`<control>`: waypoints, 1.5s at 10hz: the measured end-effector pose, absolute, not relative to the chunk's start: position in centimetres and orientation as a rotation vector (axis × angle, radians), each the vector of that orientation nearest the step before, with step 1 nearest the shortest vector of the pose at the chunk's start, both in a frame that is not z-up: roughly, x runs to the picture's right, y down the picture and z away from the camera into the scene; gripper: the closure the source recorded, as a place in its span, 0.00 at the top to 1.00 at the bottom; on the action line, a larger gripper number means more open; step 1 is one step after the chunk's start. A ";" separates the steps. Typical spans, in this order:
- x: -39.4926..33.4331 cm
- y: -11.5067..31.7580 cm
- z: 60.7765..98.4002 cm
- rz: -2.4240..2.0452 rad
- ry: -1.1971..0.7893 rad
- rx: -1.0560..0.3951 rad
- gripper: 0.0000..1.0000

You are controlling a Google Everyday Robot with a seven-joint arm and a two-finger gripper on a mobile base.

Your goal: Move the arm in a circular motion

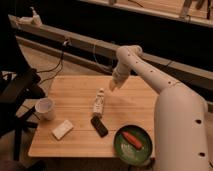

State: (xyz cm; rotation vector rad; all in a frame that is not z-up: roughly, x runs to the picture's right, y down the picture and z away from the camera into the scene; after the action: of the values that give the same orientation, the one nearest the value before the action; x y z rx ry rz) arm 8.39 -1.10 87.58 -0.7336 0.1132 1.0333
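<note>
The cream-white arm (155,80) rises thick from the lower right, bends at a rounded joint near the top centre and points down to the left. Its narrow tapered tip, the gripper (112,87), hangs well above the far middle of the wooden table (75,90). It holds nothing that I can see. The tip is a little behind and to the right of a small white bottle (99,103) lying on the table.
On the table: a white cup (45,107) at the left, a pale block (62,129) at the front left, a black flat device (99,126) in the middle, and a green plate (134,146) with a red item at the front right. A black chair (17,95) stands at the left.
</note>
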 end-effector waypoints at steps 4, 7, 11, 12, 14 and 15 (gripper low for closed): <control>13.0 -0.2 86.7 1.015 0.117 -0.716 0.45; 12.5 -0.9 84.1 1.052 0.112 -0.722 0.45; 13.0 0.3 82.7 1.068 0.098 -0.720 0.45; 12.9 0.1 82.3 1.113 0.091 -0.704 0.45; 14.9 -0.2 80.8 1.184 0.123 -0.697 0.39; 15.4 -0.2 80.2 1.165 0.120 -0.708 0.40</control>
State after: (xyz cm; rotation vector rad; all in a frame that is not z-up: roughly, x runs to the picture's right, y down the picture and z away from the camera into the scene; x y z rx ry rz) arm 15.40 -0.18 80.18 -0.7076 0.1198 1.1650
